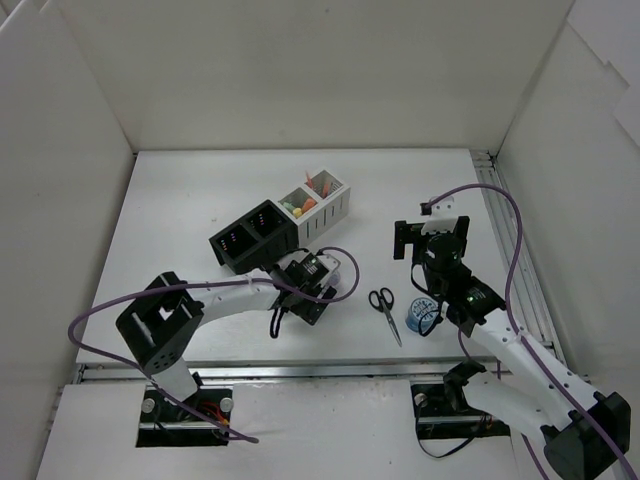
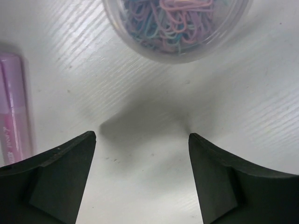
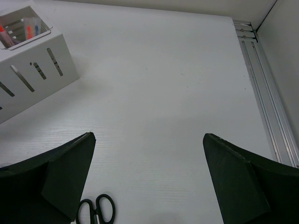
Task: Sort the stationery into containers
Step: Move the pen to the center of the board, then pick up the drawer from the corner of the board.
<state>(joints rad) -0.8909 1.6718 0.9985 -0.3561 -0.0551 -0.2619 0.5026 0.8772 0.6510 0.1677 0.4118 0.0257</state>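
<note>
Nearest us in the left wrist view, the left gripper (image 2: 141, 137) has its jaws spread wide over bare table (image 2: 140, 93), holding nothing. Just beyond its fingertips stands the clear tub (image 2: 175, 28) of coloured paper clips, cut off by the upper edge, so we cannot see its far side; a pink marker (image 2: 14, 107) lies at the left edge, half out of frame. From above we cannot make either out under the left arm. The right gripper (image 3: 149, 137) is also wide open and empty. Its camera catches only the handles of the scissors (image 3: 96, 211) at the bottom edge and one corner of the white organiser (image 3: 35, 70). The top view shows us the whole scissors (image 1: 385, 305), a round tub of small blue things (image 1: 423, 318) just beside them and partly under the right arm, and the black end of the organiser (image 1: 248, 238), its contents too dark to tell. Orange and yellow items show in its white end.
</note>
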